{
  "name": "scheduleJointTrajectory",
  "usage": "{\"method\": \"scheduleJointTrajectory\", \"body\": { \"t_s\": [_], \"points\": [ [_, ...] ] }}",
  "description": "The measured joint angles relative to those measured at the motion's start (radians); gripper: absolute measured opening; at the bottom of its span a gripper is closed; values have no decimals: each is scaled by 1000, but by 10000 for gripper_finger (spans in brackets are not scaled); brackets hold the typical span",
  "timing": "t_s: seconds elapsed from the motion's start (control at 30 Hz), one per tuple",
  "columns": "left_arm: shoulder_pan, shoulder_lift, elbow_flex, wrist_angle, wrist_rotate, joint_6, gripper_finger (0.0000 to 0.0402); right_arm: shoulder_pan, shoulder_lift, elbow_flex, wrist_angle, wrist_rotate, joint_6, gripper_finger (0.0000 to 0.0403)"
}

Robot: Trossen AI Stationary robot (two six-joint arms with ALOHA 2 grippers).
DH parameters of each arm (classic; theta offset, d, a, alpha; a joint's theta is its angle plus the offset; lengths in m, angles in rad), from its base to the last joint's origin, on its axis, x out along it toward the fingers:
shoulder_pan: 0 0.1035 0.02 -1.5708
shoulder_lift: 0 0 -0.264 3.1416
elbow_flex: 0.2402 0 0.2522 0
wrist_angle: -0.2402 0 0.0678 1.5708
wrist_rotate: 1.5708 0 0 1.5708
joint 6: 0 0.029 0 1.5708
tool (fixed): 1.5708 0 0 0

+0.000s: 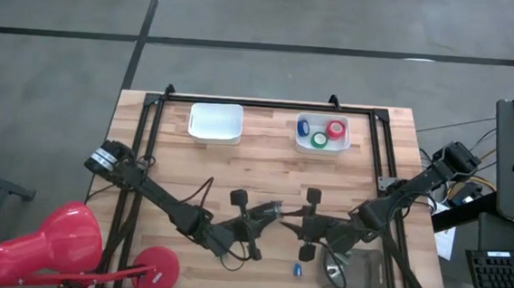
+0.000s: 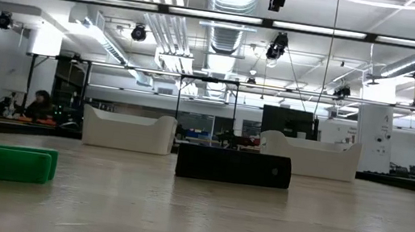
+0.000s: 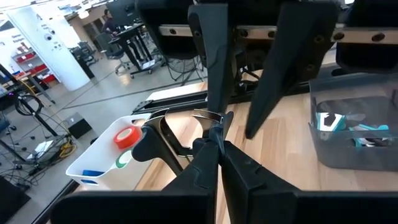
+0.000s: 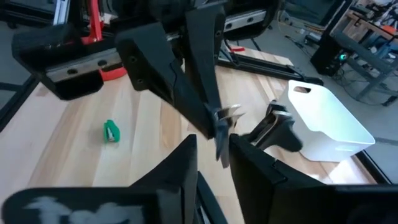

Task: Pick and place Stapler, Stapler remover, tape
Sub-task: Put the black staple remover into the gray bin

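Grippers meet tip to tip over the front of the tabletop (image 1: 265, 163): the left gripper (image 3: 212, 151) has its jaws clamped on the staple remover (image 3: 158, 134), and the right gripper (image 4: 213, 163) has its jaws apart on either side of it. On the table, the stapler (image 2: 233, 167) lies flat. Tape rolls (image 1: 321, 133) sit in the far right bin (image 1: 299, 143).

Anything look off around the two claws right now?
Yes: both meet mid-table on one item. The left claw pinches the staple remover while the right claw sits open around it, seemingly a handover rather than a placement.
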Motion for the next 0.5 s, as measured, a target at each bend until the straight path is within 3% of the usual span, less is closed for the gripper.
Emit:
{"method": "scheduleJointTrajectory", "body": {
  "t_s": [0.33, 0.5],
  "points": [
    [0, 0, -3, 5, 0, -2, 10, -6, 0, -1, 1, -7, 1, 17],
    [0, 0, -2, 8, 5, -6, 21, -6, 0, -1, 0, -7, 1, 9]
  ]
}}
